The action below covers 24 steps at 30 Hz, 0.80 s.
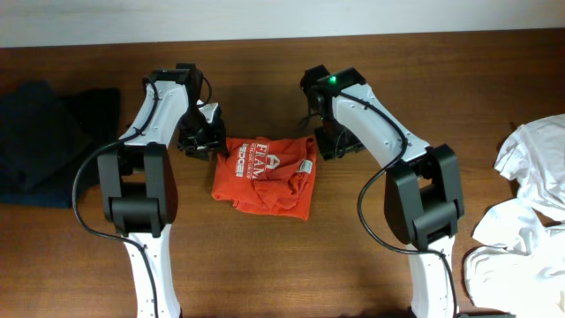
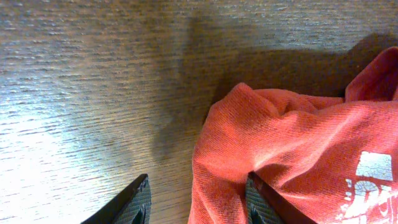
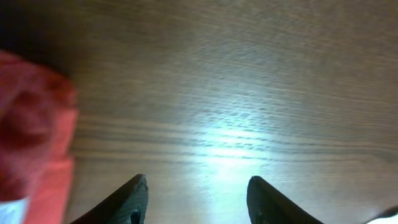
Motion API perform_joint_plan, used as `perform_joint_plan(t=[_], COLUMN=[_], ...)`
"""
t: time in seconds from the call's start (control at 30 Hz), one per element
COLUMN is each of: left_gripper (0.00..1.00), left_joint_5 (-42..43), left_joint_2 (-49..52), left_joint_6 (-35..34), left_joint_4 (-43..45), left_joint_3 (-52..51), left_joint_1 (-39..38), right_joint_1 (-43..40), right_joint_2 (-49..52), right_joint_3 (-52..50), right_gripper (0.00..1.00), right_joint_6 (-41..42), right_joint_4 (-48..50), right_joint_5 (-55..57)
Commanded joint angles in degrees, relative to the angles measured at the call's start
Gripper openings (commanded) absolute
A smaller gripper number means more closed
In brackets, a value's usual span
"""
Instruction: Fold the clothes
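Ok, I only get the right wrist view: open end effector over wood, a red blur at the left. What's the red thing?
Observer: A red-orange T-shirt, crumpled, white print up, in the middle of the table.
Operator: Is the left end effector on it?
Observer: The left end effector is open, straddling the shirt's edge: one finger over cloth, one over the table.
Operator: Any other clothes?
Observer: White garments far right, dark garments far left, both apart from the shirt.
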Motion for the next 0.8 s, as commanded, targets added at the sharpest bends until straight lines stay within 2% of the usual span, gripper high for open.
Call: perform_joint_plan(t=[0.0, 0.03, 0.1, 0.2, 0.27, 0.3, 0.4, 0.43, 0.47, 0.5, 0.53, 0.63, 0.67, 0.7, 0.73, 0.77], left_gripper=[0.49, 0.49, 0.49, 0.49, 0.49, 0.49, 0.49, 0.49, 0.49, 0.49, 0.49, 0.49, 0.49, 0.49, 0.49, 0.49], left_joint_5=[0.83, 0.83, 0.83, 0.83, 0.83, 0.83, 0.83, 0.83, 0.85, 0.85, 0.85, 0.83, 0.83, 0.85, 0.85, 0.83], left_joint_2=[-0.04, -0.04, -0.04, -0.04, -0.04, -0.04, -0.04, -0.04, -0.04, -0.04, -0.04, -0.04, -0.04, -0.04, -0.04, -0.04], left_joint_6=[-0.52, -0.52, -0.52, -0.52, -0.52, -0.52, -0.52, -0.52, -0.52, -0.52, -0.52, -0.52, -0.52, -0.52, -0.52, -0.52], left_joint_4=[-0.07, -0.07, -0.07, -0.07, -0.07, -0.07, -0.07, -0.09, -0.09, -0.07, -0.07, -0.09, -0.09, -0.09, -0.09, -0.09], left_joint_3=[-0.50, -0.50, -0.50, -0.50, -0.50, -0.50, -0.50, -0.50, -0.50, -0.50, -0.50, -0.50, -0.50, -0.50, -0.50, -0.50], left_joint_1=[-0.22, -0.22, -0.17, -0.17, -0.17, -0.17, -0.22, -0.22, -0.22, -0.22, -0.22, -0.22, -0.22, -0.22, -0.22, -0.22], right_joint_1=[2.10, 3.82, 6.56, 12.11, 13.31, 14.49, 15.45, 15.45, 15.43, 15.45, 15.45, 13.88, 13.42, 12.96, 12.81, 12.81], right_joint_2=[-7.43, -8.48, -8.33, -8.33, -8.33, -8.33, -8.33, -8.33, -8.33, -8.33, -8.33, -9.07, -9.18, -9.18, -9.18, -9.16], right_joint_3=[3.63, 3.63, 2.67, -3.82, -6.93, -10.51, -14.03, -14.91, -15.28, -15.56, -15.58, -14.34, -14.29, -14.36, -14.36, -14.36], right_gripper=[0.56, 0.58, 0.60, 0.61, 0.60, 0.60, 0.59, 0.55, 0.44, 0.21, 0.04, 0.04, 0.06, 0.12, 0.28, 0.29], right_joint_6=[-5.60, -11.02, -16.33, -16.31, -16.26, -16.26, -16.06, -16.06, -16.06, -16.04, -15.54, -6.51, -5.99, -5.90, -5.92, -5.92], right_joint_4=[-0.85, -1.31, -1.77, 5.57, 9.35, 15.54, 23.12, 24.48, 24.35, 23.93, 22.67, 12.50, 7.41, 1.01, -3.85, -5.42], right_joint_5=[-19.02, -25.55, -30.38, -29.90, -29.92, -29.90, -28.87, -26.77, -25.62, -25.59, -25.51, -23.04, -22.99, -22.40, -20.92, -19.93])
